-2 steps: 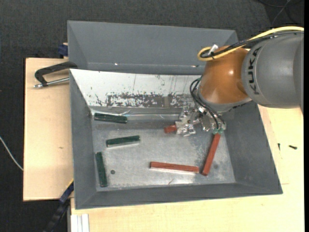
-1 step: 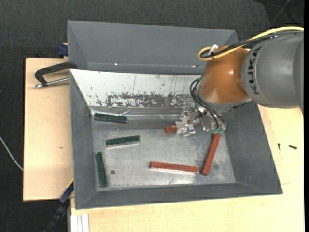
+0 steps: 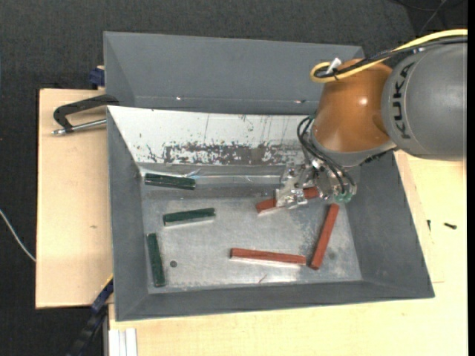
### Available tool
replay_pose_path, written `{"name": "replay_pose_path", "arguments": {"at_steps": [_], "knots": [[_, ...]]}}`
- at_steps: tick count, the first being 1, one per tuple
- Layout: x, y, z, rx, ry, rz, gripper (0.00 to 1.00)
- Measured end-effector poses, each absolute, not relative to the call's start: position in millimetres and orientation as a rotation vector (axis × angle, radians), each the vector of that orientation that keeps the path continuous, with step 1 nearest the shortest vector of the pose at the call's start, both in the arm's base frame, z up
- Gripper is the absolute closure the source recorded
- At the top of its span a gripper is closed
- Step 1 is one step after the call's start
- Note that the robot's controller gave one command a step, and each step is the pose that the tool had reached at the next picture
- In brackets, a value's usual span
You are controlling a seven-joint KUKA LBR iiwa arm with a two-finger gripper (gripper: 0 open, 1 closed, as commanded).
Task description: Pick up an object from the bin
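The red rectangular stick (image 3: 266, 206) lies on the floor of the grey metal bin (image 3: 223, 73), right of the middle and near the back wall, tilted so that its left end sits lower in the view. My gripper (image 3: 295, 193) is down over its right part, covering it, with a bit of red showing on the far side too. I cannot tell whether my gripper is open or closed on it. My orange wrist cover (image 3: 349, 113) hangs above, at the bin's back right corner. Just below me a second red stick (image 3: 323, 236) slants down to the front, and its lower end comes close to the right end of a third red stick (image 3: 267, 256) lying almost level. Well apart, on the left side of the bin, are three dark green sticks: one by the back wall (image 3: 170, 181), one near the middle (image 3: 188, 216), one along the left wall (image 3: 155, 259).
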State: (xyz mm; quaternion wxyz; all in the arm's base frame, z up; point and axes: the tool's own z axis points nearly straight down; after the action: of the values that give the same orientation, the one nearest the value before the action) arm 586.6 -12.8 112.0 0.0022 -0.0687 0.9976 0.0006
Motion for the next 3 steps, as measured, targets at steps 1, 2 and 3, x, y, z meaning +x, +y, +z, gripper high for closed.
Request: {"name": "replay_pose_path", "arguments": {"at_steps": [1, 2, 3], "knots": [[587.7, -12, 134, -0.222, 3.13, 0.002, 1.0], [573.2, -17, 80, -0.423, 3.095, 0.0, 0.0], [569.0, -19, 77, -0.425, 3.117, -0.003, 1.0]]}}
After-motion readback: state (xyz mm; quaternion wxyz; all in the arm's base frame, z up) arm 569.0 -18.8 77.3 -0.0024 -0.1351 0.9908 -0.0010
